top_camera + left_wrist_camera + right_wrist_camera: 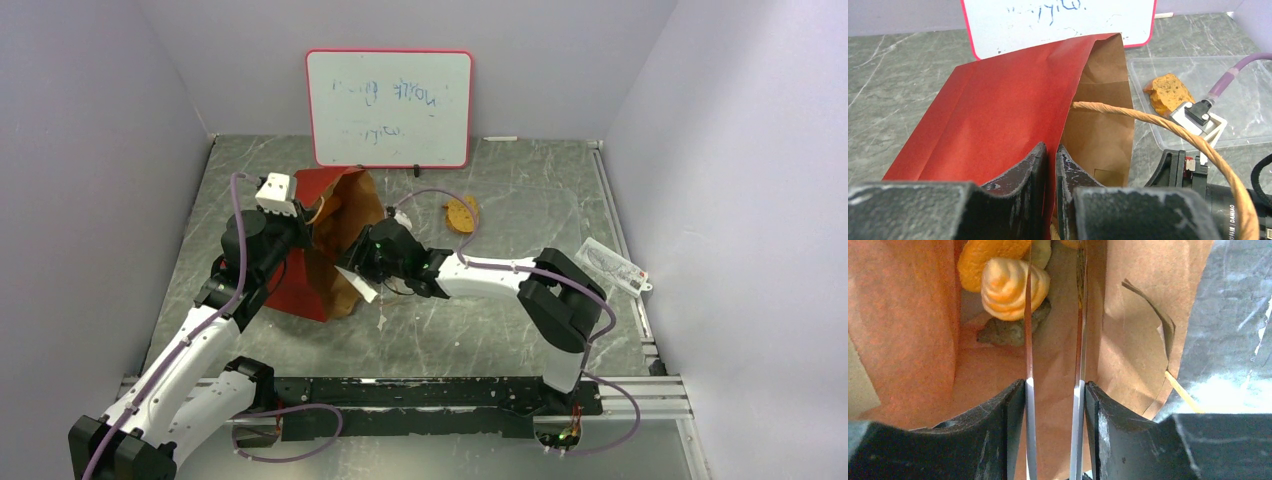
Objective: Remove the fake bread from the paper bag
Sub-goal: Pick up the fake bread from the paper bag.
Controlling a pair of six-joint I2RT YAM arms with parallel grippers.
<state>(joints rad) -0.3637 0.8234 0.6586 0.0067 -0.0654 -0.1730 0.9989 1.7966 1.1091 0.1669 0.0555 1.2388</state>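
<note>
— Starting on the left: seeing the left gripper [1050, 150] clenched on the red upper wall of the paper bag [998, 95], right at the mouth. Good enough?

— Good. Hold that lip high and taut, so as to leave the mouth gaping. Avoid tugging the loop handle [1158, 125] draped just beside.

— Moving right: finding the right gripper [1054, 255] inside the bag, holding thin metal tongs, their arms parted a little.

— Ease it in toward the pale swirled roll [1010, 287], straddle it, then close gently. Go straight down the brown kraft channel. Avoid scraping the walls or snagging the loose paper flap [1153, 310] on the right.

— And the fake bread [998, 275] itself?

— Bunched at the far end of the bag. Noting the roll, cream-yellow and glossy, touching an orange loaf [990, 257] behind and resting over a dark flat piece [1008, 332], probably the brown slice. Small and light-looking, likely to slip between such thin tong arms.

— Anything already out?

— Yes, further right: spotting one porous orange-brown slice [461, 213] lying on a clear sheet [1243, 95], apart from the bag.
</note>
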